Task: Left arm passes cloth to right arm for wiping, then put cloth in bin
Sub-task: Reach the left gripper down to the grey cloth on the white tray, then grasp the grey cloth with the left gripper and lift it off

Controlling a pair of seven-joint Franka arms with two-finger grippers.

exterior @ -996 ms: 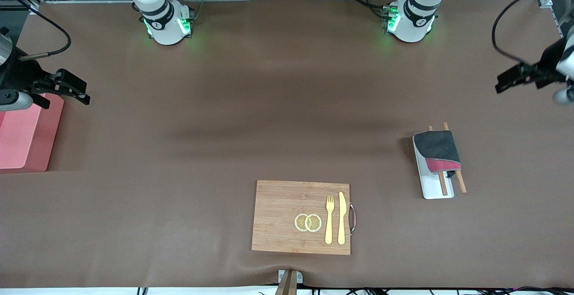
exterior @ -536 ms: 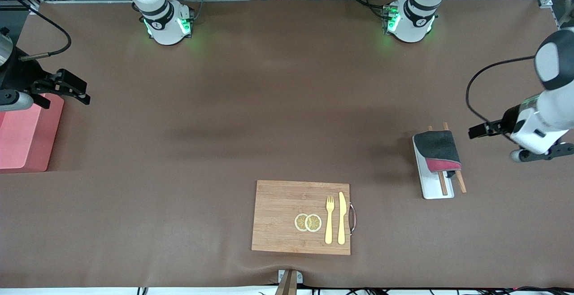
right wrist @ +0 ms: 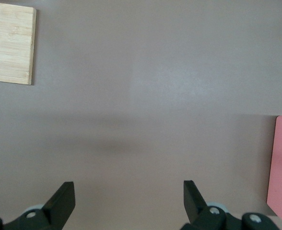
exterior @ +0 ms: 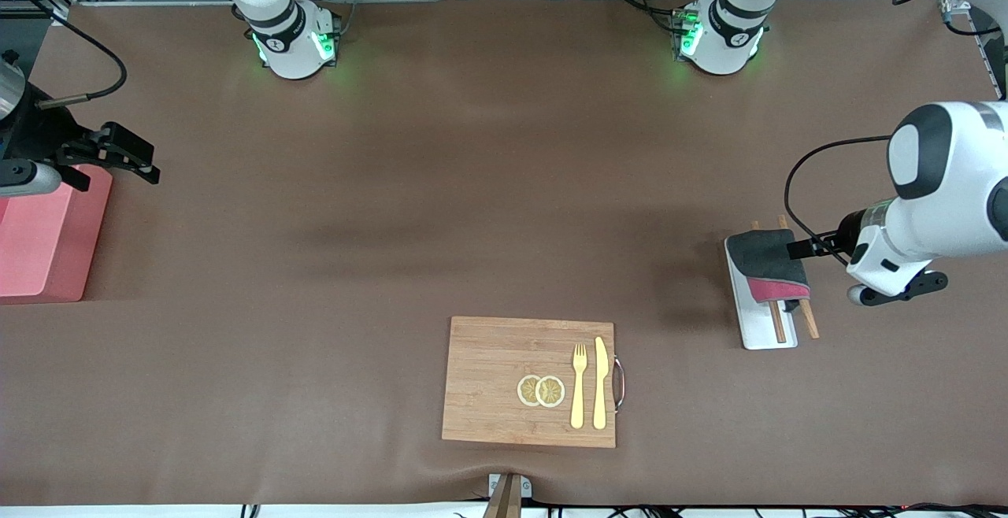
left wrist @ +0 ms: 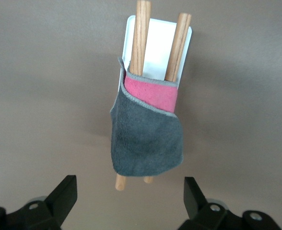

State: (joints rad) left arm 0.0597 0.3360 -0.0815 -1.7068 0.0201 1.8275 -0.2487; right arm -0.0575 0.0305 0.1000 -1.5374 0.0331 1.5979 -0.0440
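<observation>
With jaws spread wide, the left gripper (left wrist: 129,201) hangs short of the cloth (left wrist: 147,136), which lies draped over chopsticks (left wrist: 142,38) on a tray (left wrist: 156,45); soft and light, it probably pinches best at its grey edge nearest the jaws, while the right gripper (right wrist: 126,203) waits open.

**Open table around both grippers**

The left gripper (left wrist: 129,199) hangs with jaws spread just beside the cloth (exterior: 768,264); nothing lies between its 2 fingers and the cloth. Under the cloth, 2 chopsticks (left wrist: 142,33) and a white tray (exterior: 760,329) crowd the space below. The right gripper (exterior: 118,157), jaws spread, has the bin (exterior: 43,234) right beside it and bare table ahead.
</observation>
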